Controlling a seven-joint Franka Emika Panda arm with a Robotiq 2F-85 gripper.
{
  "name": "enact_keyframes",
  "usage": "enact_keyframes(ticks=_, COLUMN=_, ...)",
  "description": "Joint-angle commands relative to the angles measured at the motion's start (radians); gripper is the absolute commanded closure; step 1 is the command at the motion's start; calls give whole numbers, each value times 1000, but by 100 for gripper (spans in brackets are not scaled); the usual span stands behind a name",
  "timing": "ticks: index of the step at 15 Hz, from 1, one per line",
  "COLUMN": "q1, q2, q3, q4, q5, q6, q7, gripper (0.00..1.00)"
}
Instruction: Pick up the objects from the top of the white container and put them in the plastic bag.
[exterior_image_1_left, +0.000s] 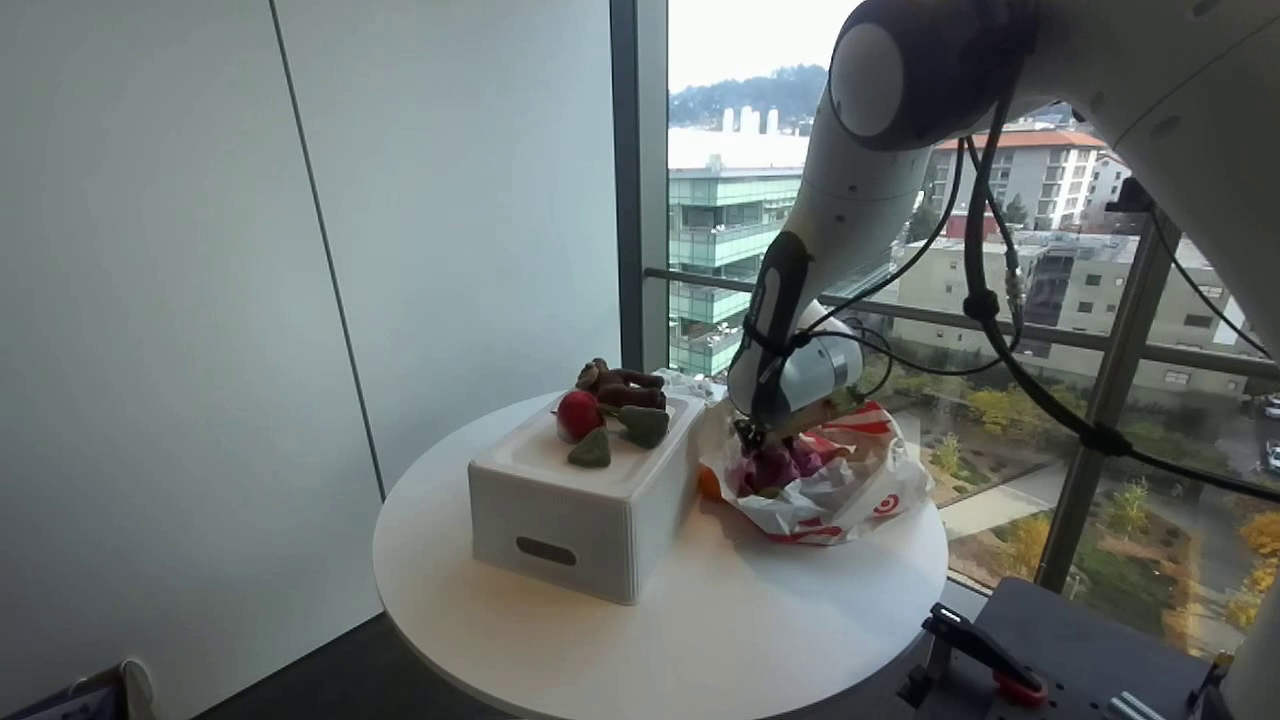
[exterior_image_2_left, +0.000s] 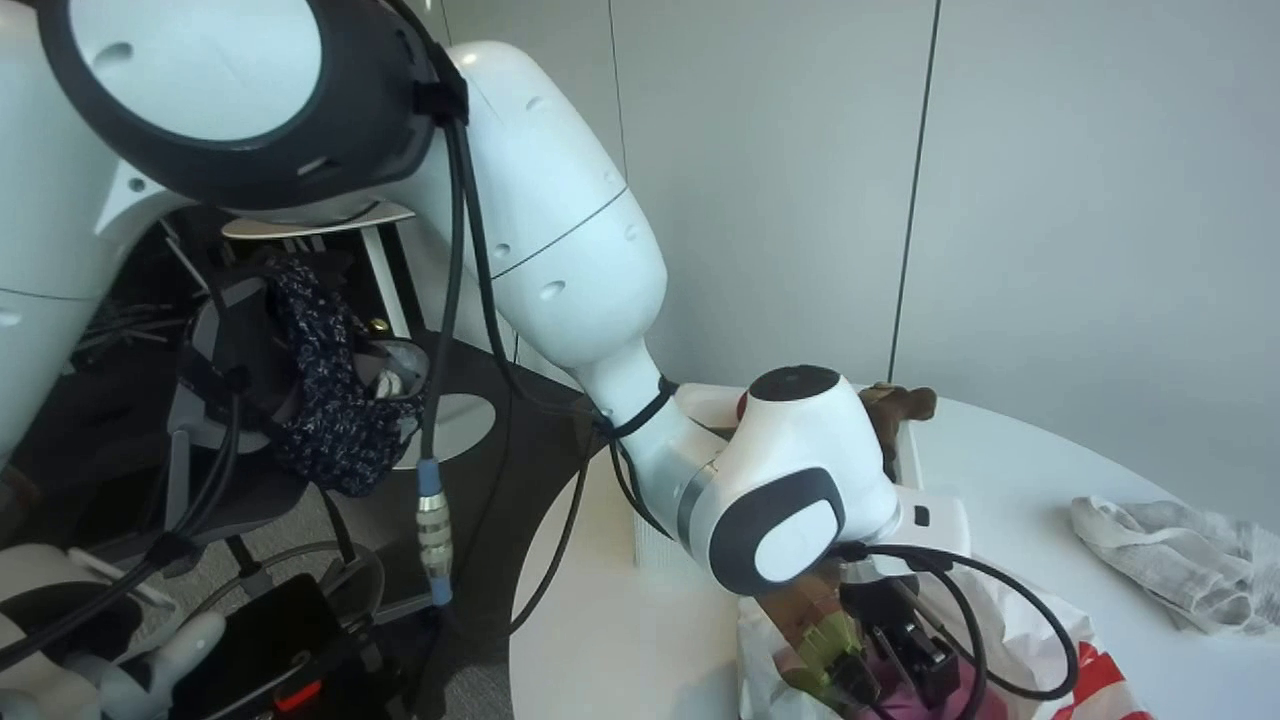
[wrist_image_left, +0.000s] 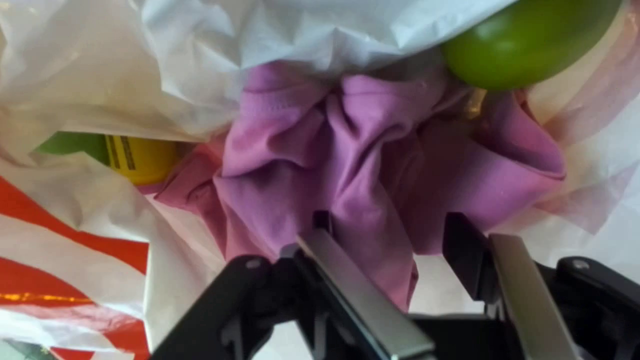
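On the white container (exterior_image_1_left: 520, 505) lie a red round object (exterior_image_1_left: 577, 415), dark green pieces (exterior_image_1_left: 590, 449) and a brown object (exterior_image_1_left: 635, 390). Beside the container, the plastic bag (exterior_image_1_left: 850, 500) with red printing sits with its mouth spread. My gripper (wrist_image_left: 387, 222) reaches into this mouth, jaws apart. A pinkish-purple cloth item (wrist_image_left: 295, 190) lies in the bag; part of it runs between the fingers, closer to the left one, with a gap to the right one. In an exterior view the arm hides much of the container, though the brown object (exterior_image_2_left: 905, 402) peeks out behind it.
A green round item (wrist_image_left: 520, 45) and a yellow-and-green item (wrist_image_left: 142, 157) show in the bag. Something orange (exterior_image_1_left: 709, 484) shows at the bag's edge near the container. All stands on the round white table (exterior_image_1_left: 700, 640). A crumpled greyish cloth or wrap (exterior_image_2_left: 1180, 560) lies farther off.
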Motion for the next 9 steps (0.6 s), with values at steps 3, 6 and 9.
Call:
enact_keyframes(ticks=3, q1=90, q2=-279, q3=-18, q4=-105, q5=-48, q6=-121, q7=-29, gripper=0)
enact_keyframes(ticks=6, q1=78, q2=-439, q3=84, q4=-154, q5=-52, q6=-225, q7=-62, gripper=0)
enact_keyframes(ticks=9, q1=62, q2=-498, q3=214, q4=-173, q5=6, q6=-252, q7=-93, gripper=0)
